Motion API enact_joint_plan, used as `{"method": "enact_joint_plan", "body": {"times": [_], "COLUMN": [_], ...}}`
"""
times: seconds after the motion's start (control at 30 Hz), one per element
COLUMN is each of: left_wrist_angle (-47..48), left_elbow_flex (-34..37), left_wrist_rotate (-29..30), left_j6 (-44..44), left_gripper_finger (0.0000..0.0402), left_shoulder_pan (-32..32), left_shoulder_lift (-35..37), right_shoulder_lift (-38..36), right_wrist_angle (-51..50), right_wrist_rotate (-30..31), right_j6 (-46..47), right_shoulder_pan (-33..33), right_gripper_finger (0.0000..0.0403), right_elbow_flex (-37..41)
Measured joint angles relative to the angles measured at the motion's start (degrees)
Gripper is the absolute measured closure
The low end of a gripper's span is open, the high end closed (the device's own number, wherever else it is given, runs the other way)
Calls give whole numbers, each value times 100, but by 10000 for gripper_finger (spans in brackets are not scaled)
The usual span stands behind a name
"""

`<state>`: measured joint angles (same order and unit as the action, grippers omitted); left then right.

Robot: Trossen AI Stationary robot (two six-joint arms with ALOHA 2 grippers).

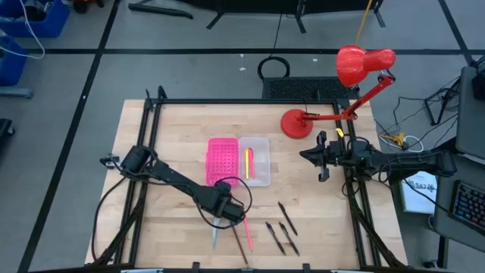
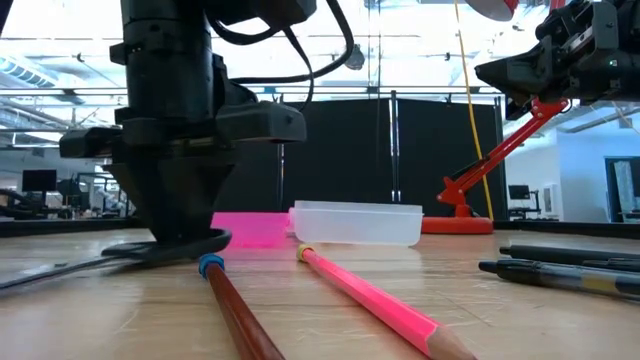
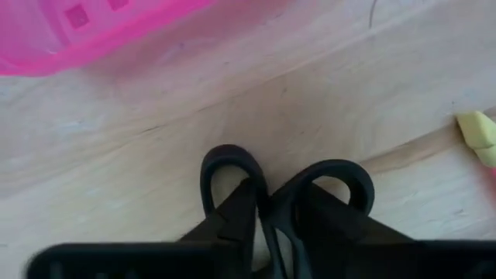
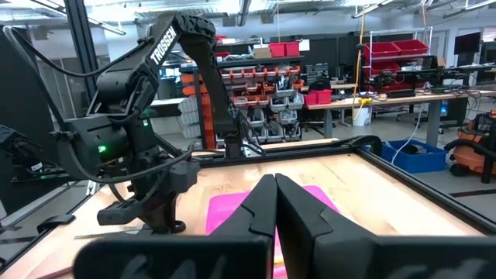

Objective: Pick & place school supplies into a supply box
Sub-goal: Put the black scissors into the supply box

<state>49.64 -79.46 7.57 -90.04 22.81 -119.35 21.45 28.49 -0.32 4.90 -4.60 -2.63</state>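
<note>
The small black-handled scissors (image 1: pixel 216 233) lie flat on the table in front of the box, blades toward the near edge. My left gripper (image 1: pixel 223 206) stands over their handles, pointing down, shut on them. The clear supply box (image 1: pixel 256 160) sits mid-table beside its pink perforated half (image 1: pixel 221 160); a yellow and a red stick lie inside it. A pink pencil (image 1: pixel 248 227), a brown pencil (image 1: pixel 239 241) and three black pens (image 1: pixel 282 231) lie on the table near the scissors. My right gripper (image 1: pixel 323 156) hovers shut, right of the box. My left gripper (image 3: pixel 270 213) comes from above, pointing down, and pinches the scissors where the two handle loops (image 3: pixel 232 164) meet. Both loops stick out past the fingers (image 3: pixel 236 217). In the low view a loop (image 2: pixel 205 243) rests on the table under the gripper (image 2: pixel 180 228).
A red desk lamp (image 1: pixel 362 68) stands at the far right, its base (image 1: pixel 295 123) just beyond the box. A black frame (image 1: pixel 250 101) runs along the table's edges. The pink pencil's eraser end (image 3: pixel 477 133) lies close to the scissors' handles.
</note>
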Motion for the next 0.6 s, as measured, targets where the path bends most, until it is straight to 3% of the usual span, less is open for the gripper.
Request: {"method": "enact_joint_plan", "body": {"times": [0.07,0.27,0.6], "left_wrist_angle": [3,3,11], "left_elbow_flex": [0,17,37], "left_wrist_rotate": [-2,-17,297], "left_j6": [64,345,430], "left_gripper_finger": [341,341,341], "left_shoulder_pan": [-7,-7,-35], "left_shoulder_lift": [2,84,972], "right_shoulder_lift": [0,0,0], "right_wrist_angle": [-1,-154,-178], "right_wrist_rotate": [0,0,0], "right_j6": [1,0,-1], "right_shoulder_pan": [0,0,0], "right_gripper_finger": [403,403,403], "right_elbow_flex": [0,-1,0]}}
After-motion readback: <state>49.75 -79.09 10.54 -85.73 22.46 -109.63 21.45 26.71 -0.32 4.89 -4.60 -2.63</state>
